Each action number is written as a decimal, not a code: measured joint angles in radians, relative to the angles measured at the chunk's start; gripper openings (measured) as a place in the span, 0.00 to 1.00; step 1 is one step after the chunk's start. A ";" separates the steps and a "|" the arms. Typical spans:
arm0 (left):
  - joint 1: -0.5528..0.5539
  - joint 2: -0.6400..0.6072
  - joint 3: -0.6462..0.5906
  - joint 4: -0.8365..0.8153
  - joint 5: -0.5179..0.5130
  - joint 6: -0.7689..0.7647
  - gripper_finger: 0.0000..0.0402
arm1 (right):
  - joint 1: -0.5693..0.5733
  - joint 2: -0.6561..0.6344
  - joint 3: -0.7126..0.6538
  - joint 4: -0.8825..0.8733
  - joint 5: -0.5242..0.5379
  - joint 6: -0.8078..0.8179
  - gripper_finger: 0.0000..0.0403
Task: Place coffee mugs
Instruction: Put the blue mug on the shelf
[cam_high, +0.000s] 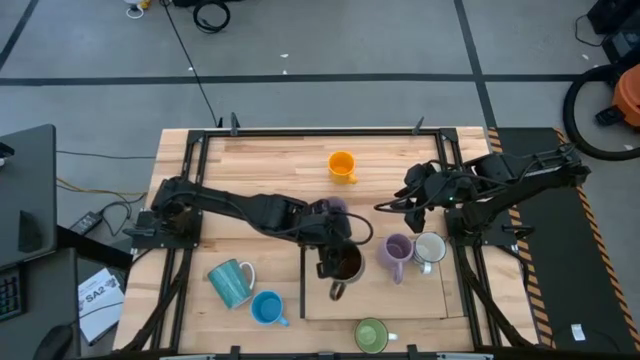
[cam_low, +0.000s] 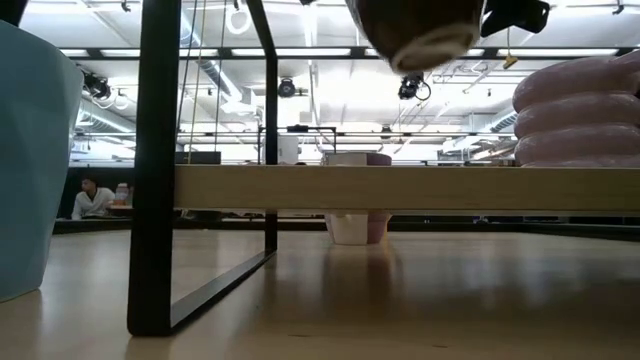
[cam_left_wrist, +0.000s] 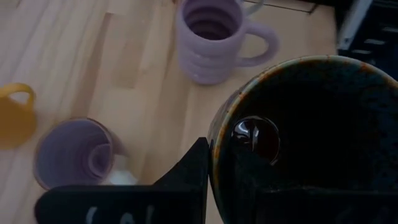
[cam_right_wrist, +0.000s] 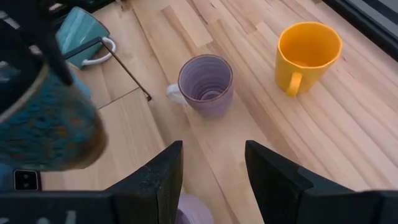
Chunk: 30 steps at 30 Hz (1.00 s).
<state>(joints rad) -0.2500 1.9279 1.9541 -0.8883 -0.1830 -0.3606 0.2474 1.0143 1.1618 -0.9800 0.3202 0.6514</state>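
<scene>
Left end effector (cam_high: 338, 262) clamped on dark teal mug (cam_high: 345, 266), up off counter (cam_high: 260, 165). Lower slow, keep level, pls land left of ribbed purple mug (cam_high: 397, 252). Right end effector (cam_right_wrist: 213, 177) part open, idle.

we note a pale, matt wooden plank table (cam_high: 270, 170); glossy dark-glazed ceramic mug (cam_left_wrist: 311, 137) with speckled rim; smooth ribbed lilac ceramic mug (cam_left_wrist: 214, 40).

Eight coffee mugs (cam_high: 342, 166)

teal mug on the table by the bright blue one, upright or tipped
Tipped: the teal ceramic mug lies on its side on the wooden table, mouth toward the table's left edge.
</scene>
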 joint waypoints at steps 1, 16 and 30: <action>0.007 0.010 0.000 0.007 0.000 0.006 0.10 | 0.000 0.001 0.000 0.001 0.000 0.000 0.44; 0.080 0.139 0.000 0.063 0.008 0.060 0.10 | 0.000 0.016 0.000 0.000 0.001 -0.007 0.44; 0.097 0.214 0.001 0.137 0.032 0.057 0.10 | 0.000 0.015 0.000 0.009 0.001 -0.008 0.44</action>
<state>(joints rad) -0.1532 2.1414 1.9553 -0.7515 -0.1515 -0.3033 0.2470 1.0291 1.1618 -0.9709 0.3213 0.6434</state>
